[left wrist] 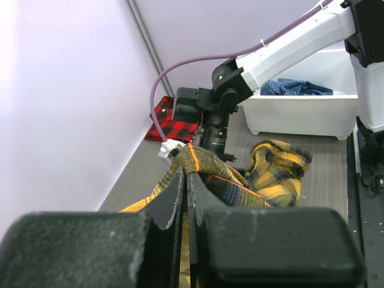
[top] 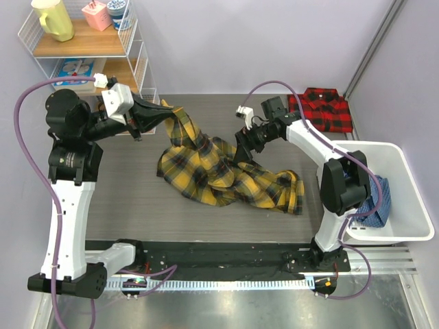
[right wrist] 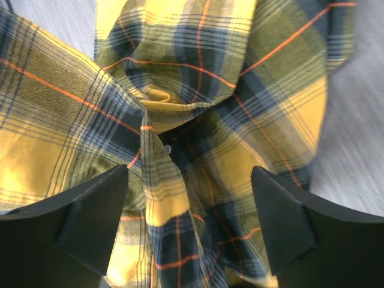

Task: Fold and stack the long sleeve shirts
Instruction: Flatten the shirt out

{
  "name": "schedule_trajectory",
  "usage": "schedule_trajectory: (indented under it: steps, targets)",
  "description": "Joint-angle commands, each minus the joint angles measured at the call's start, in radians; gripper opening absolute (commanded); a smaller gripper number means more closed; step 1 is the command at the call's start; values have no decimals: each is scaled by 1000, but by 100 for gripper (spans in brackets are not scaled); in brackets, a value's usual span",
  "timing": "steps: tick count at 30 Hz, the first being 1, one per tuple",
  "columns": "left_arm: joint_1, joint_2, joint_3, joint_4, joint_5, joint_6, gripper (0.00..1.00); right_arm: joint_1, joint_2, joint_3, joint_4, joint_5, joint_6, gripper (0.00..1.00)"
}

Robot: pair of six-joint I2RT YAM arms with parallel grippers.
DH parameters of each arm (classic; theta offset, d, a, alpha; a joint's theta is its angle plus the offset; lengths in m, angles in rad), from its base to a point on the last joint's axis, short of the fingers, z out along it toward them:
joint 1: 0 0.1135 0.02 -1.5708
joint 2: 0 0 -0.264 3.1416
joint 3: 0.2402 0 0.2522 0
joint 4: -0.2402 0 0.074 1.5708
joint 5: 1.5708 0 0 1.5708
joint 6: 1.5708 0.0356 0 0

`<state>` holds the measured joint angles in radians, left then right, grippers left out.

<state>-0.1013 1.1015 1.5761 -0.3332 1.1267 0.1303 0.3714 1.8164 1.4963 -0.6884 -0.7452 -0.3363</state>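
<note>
Bright, even overhead light casts only soft shadows beneath the yellow shirt (top: 226, 175). The left gripper (left wrist: 185, 180), close to its lens, appears dark and blurred. Cloth within the right gripper (right wrist: 189, 174) is sharp.

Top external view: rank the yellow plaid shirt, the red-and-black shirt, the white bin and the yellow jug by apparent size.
1. yellow plaid shirt and white bin: too close to rank, since the shirt is crumpled.
2. red-and-black shirt.
3. yellow jug: clearly smallest, though its shelf may sit nearer the camera.
</note>
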Motion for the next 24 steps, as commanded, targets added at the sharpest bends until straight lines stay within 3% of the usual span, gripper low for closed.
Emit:
schedule_trajectory:
  steps: [1,11,14,16,17,18,24]
  targets:
    - [-1,-8,12,89,-4,-20,2,23,-16,62,9,-77,11,84]
    - [-1,-12,-10,91,-51,-6,2,96,21,53,29,-79,14,81]
    - [2,-18,-10,56,-97,41,0,100,46,73,24,-53,5,60]
    - [11,-23,-19,60,-149,45,0,100,70,109,-28,-5,-26,33]
    - [15,-26,-28,75,-162,43,0,98,76,125,-74,15,-50,14]
    - [23,-28,-33,85,-175,40,0,95,81,142,-94,33,-64,4]
    - [31,1,-37,167,-357,-20,0,-64,47,249,-57,133,35,1]
